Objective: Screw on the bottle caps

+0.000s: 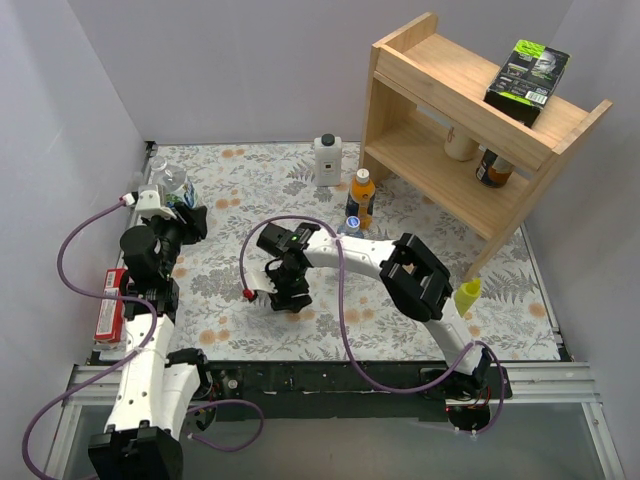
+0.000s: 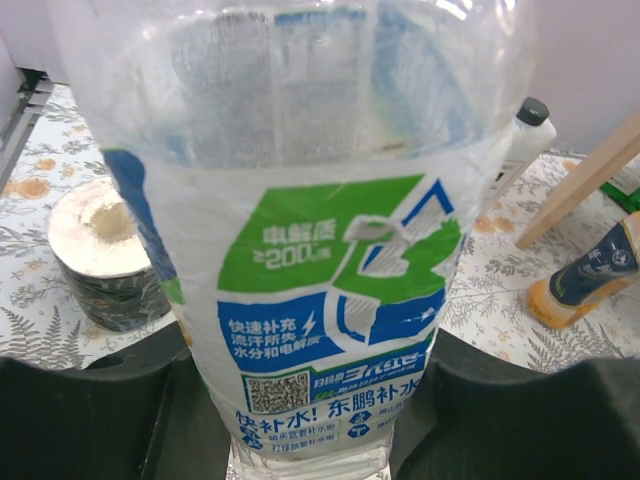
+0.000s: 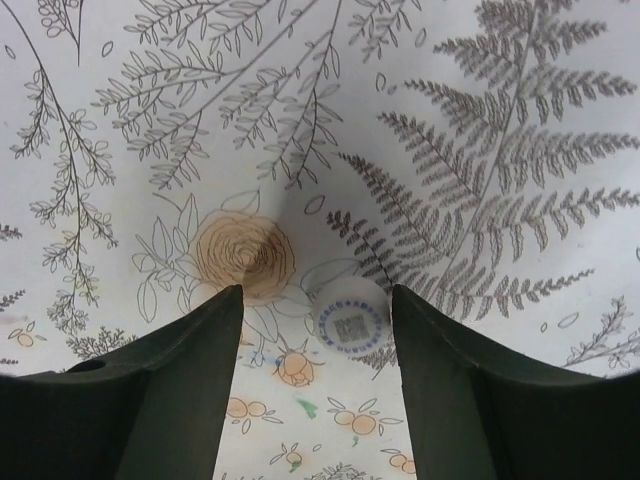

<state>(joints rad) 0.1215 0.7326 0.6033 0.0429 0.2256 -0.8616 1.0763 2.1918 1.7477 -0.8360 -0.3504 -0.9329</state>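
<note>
My left gripper point(image 1: 173, 206) point(image 2: 310, 400) is shut on a clear bottle point(image 1: 171, 183) point(image 2: 320, 270) with a blue and green label, held upright at the far left; its neck is in view from above. My right gripper point(image 1: 286, 296) point(image 3: 318, 300) points down at the table, open. A whitish bottle cap point(image 3: 350, 315) with a printed code lies flat between the fingers, close to the right one. The orange bottle point(image 1: 362, 195) point(image 2: 585, 275) stands at the middle back. In front of it a blue cap point(image 1: 352, 221) shows on a clear bottle mostly hidden by my right arm.
A white square bottle with a black cap point(image 1: 327, 160) point(image 2: 528, 135) stands at the back. A wooden shelf point(image 1: 470, 130) fills the back right. A yellow squeeze bottle point(image 1: 466, 294) stands by my right arm. A tape roll point(image 2: 105, 255) sits left of the held bottle. A red box point(image 1: 113, 303) lies at the left edge.
</note>
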